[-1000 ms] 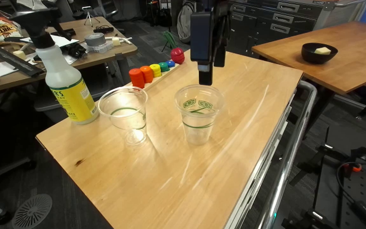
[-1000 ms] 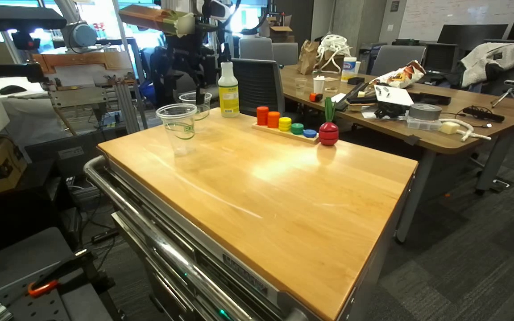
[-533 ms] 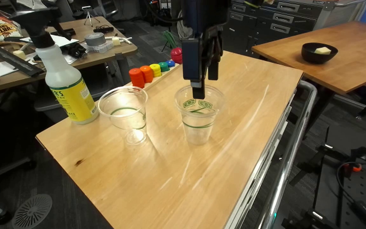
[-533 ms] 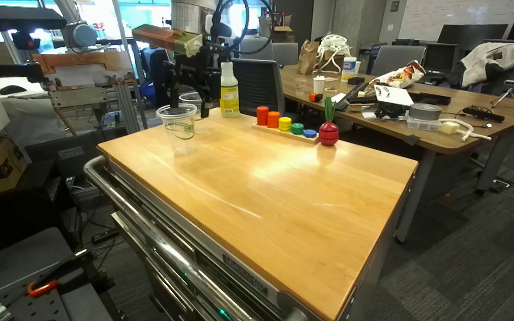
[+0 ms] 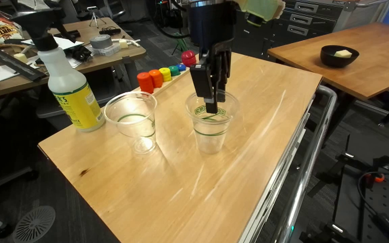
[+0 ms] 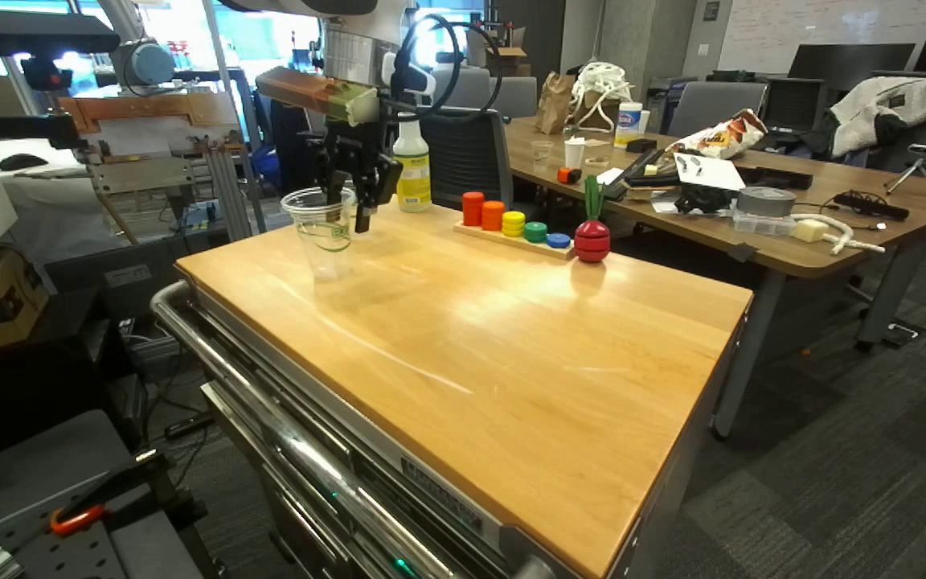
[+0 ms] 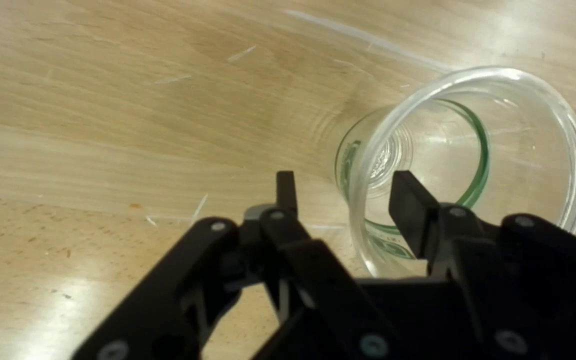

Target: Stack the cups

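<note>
Two clear plastic cups with green bands stand upright and apart on the wooden cart top. The near-rail cup (image 5: 211, 133) also shows in an exterior view (image 6: 324, 241) and in the wrist view (image 7: 480, 172). The other cup (image 5: 133, 125) stands beside the spray bottle; my gripper hides most of it in the opposite exterior view. No third cup can be told apart on the cart; I cannot tell whether one is nested. My gripper (image 5: 216, 104) (image 6: 348, 221) (image 7: 343, 182) is open at the near-rail cup, its rim between the fingers: right finger over the mouth, left finger outside.
A yellow-labelled spray bottle (image 5: 79, 104) (image 6: 413, 181) stands by the cart edge. A row of coloured blocks (image 5: 155, 79) (image 6: 514, 225) and a red round toy (image 5: 188, 59) (image 6: 592, 241) line the far side. A metal rail (image 5: 308, 168) (image 6: 294, 438) runs along the cart.
My gripper has come down from above to the near-rail cup, tilting a little, and its fingers are now at the rim's height. Both cups stand where they were.
</note>
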Tool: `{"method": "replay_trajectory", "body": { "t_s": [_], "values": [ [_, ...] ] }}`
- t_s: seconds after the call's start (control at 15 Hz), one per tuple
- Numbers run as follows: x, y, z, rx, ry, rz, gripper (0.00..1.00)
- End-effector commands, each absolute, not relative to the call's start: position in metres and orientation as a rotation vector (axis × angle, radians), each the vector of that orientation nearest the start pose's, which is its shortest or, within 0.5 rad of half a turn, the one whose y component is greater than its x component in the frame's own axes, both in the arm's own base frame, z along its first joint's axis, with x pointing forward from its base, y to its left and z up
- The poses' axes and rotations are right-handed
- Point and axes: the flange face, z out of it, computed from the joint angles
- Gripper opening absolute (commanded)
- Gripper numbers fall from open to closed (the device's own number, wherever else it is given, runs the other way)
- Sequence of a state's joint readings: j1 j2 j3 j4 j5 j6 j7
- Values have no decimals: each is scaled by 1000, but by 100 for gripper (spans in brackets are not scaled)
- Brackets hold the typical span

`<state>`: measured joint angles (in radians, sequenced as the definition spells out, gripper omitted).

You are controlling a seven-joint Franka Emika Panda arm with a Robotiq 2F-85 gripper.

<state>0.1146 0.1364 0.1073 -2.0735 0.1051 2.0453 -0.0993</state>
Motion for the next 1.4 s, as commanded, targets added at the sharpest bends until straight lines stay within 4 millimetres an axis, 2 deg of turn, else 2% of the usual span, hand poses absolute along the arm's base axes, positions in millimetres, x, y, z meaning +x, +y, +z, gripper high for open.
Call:
{"method": "replay_trajectory", "body": {
  "t_s": [0.0,0.13,0.2,0.33,0.6,0.73,1.0,1.2,1.33],
  "values": [
    [542,124,350,-2987,-376,267,21],
    [541,123,346,-2989,-334,290,5],
    [541,121,346,-2982,-300,311,1],
    [539,117,348,-2970,-232,330,0],
    [537,99,369,-2974,-98,318,1],
    [535,88,392,-2984,-39,292,1],
    [527,81,464,-3015,24,201,1],
    [524,98,514,-3009,-24,160,1],
    [526,115,532,-3010,-53,148,1]
  ]
}}
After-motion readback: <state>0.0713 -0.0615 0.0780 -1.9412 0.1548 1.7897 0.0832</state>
